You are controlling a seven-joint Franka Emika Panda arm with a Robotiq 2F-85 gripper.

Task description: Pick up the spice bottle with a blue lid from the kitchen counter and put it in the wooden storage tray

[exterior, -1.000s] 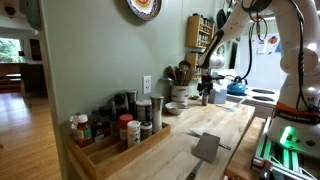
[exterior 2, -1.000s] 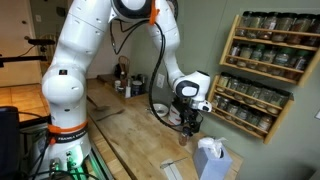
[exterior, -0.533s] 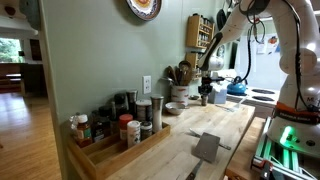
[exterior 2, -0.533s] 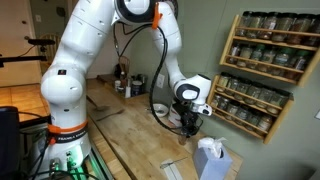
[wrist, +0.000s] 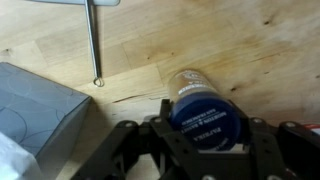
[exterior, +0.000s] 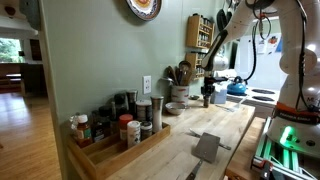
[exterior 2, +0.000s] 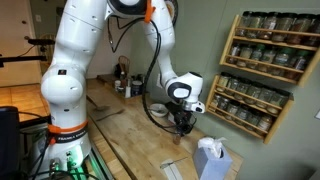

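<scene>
In the wrist view the spice bottle [wrist: 205, 108] shows its round blue lid and a clear body below, over the pale wooden kitchen counter [wrist: 250, 40]. My gripper [wrist: 207, 130] is shut on the spice bottle, with one black finger on each side of the lid. In both exterior views the gripper [exterior: 207, 95] [exterior 2: 181, 122] hangs low over the counter [exterior: 190, 135] at one end. Whether the bottle still touches the wood I cannot tell. The wooden storage tray [exterior: 120, 157] lies at the counter's other end against the wall and holds several spice jars.
A grey box [wrist: 35, 105] [exterior: 218, 93] lies on the counter close to the gripper, with a thin metal rod [wrist: 92, 40] beyond it. A wall-hung spice rack [exterior 2: 265, 70], a utensil holder [exterior: 182, 75] and a blue kettle [exterior: 237, 88] on the white stove are nearby.
The jaws have closed on the blue-lidded bottle. The arm's wrist has shifted slightly over the same spot on the counter.
</scene>
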